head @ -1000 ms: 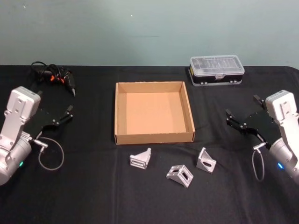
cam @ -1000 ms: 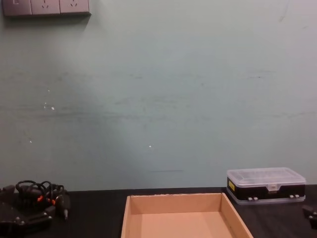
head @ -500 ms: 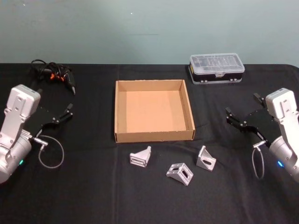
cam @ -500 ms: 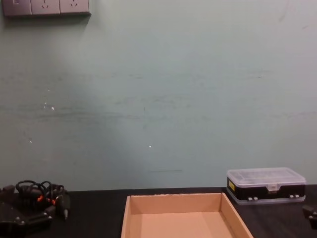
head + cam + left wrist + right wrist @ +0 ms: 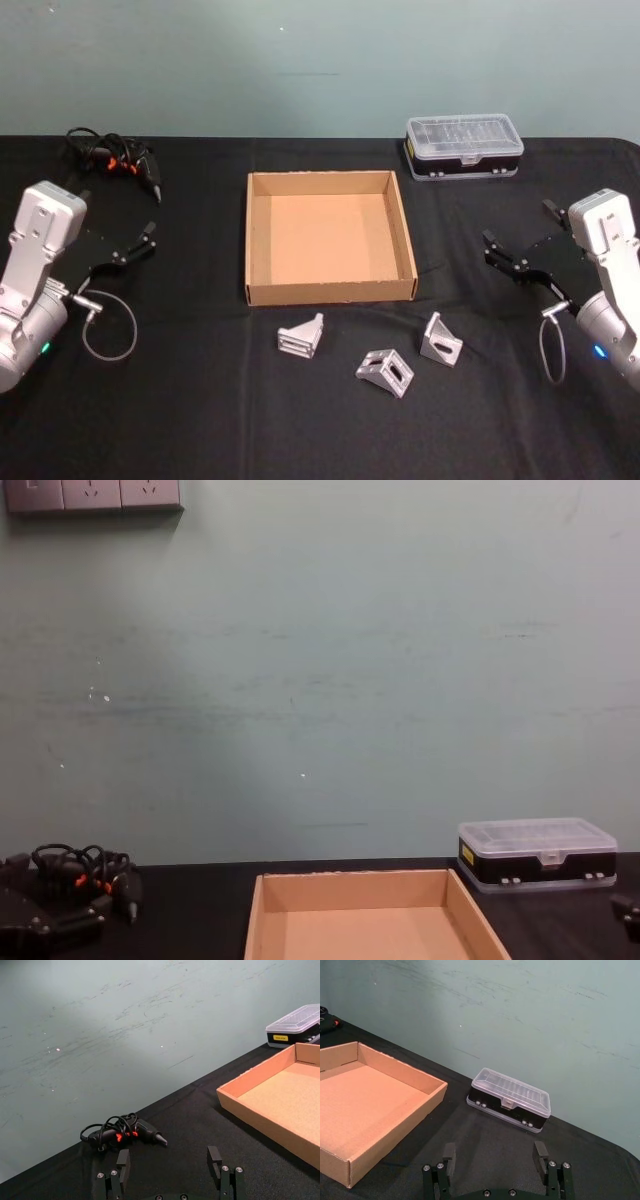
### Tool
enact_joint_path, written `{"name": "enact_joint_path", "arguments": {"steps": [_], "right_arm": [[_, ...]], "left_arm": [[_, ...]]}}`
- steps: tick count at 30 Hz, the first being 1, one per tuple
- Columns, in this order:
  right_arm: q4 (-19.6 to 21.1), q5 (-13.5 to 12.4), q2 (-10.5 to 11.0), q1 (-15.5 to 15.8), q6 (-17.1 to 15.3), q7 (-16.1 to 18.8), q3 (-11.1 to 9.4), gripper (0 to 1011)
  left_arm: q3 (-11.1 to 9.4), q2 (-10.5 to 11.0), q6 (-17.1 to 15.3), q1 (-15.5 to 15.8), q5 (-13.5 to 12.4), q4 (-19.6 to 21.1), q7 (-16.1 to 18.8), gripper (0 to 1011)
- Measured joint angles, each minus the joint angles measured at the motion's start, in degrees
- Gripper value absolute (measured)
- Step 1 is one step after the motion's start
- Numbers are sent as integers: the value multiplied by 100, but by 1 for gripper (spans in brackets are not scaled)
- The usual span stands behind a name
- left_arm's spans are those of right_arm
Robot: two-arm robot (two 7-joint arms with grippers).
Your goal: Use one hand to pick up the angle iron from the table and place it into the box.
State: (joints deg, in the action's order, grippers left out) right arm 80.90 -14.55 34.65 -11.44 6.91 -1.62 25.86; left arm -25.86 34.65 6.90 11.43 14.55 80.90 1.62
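Note:
Three silver angle irons lie on the black table [image 5: 200, 420] in front of the box: one on the left [image 5: 301, 337], one in the middle [image 5: 385, 372], one on the right [image 5: 441, 342]. The tan cardboard box [image 5: 330, 293] sits behind them with nothing inside; it also appears as box [image 5: 260, 1110], box [image 5: 350, 1165] and box [image 5: 350, 885]. My left gripper [image 5: 135, 245] hovers open at the table's left side, far from the irons; its own camera shows the left gripper [image 5: 168, 1160] with fingers apart. My right gripper [image 5: 517, 228] is open at the right side, seen again as right gripper [image 5: 494, 1152].
A black plastic case with a clear lid [image 5: 463, 148] stands at the back right, behind the box. A black tool with orange marks and a coiled cable [image 5: 118, 165] lies at the back left. Bare tabletop lies between each gripper and the irons.
The left gripper has not moved. The right arm, the angle irons and the box have not moved.

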Motion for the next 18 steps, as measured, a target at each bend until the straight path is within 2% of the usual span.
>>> {"name": "enact_joint_path", "arguments": {"steps": [18], "right_arm": [[0, 0, 0, 0, 0, 0, 0, 1004]], "left_arm": [[0, 0, 0, 0, 0, 0, 0, 1011]]}}
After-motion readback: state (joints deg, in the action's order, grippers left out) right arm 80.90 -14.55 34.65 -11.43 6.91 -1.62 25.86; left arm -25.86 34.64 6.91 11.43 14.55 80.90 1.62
